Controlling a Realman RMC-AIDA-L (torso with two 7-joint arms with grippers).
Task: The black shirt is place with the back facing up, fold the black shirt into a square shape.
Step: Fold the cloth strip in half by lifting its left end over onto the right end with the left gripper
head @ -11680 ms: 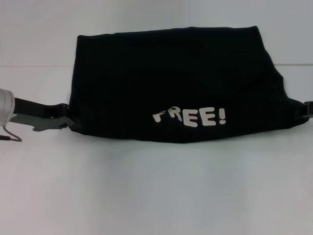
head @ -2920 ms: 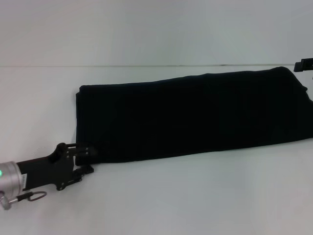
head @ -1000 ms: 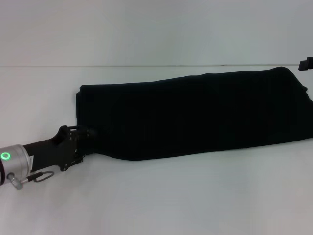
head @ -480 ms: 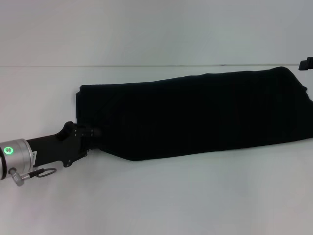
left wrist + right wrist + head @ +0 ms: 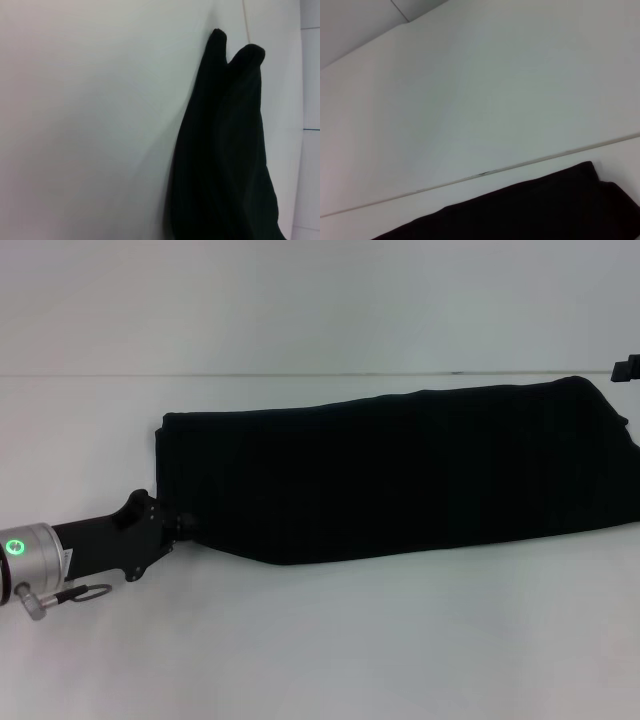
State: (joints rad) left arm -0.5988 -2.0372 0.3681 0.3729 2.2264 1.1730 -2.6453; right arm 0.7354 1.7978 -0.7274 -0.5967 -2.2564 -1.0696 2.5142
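- While folded into a long band, the black shirt (image 5: 400,475) lies across the white table (image 5: 320,640), running from left of centre to the right edge of the head view, its far-right end sitting higher in the frame than its left end.
- Fabric: plain black, matte, no lettering visible on the upward face; near long edge is smooth, with the near-left corner drawn inward.
- Left wrist view: the shirt (image 5: 225,150) shows as a dark folded mass on the white surface, ending in two rounded lobes.
- Right wrist view: one shirt (image 5: 530,212) edge and a corner cross the lower part of the frame.
- Left gripper (image 5: 183,527): low over the table, at the shirt's near-left corner, tips touching the fabric edge. Black on black; the jaws are nearly closed.
- Right gripper (image 5: 626,368): only a small black part shows at the right edge, just above the shirt's far-right corner; jaw state cannot be told.
- Count: one shirt, two grippers, one table.
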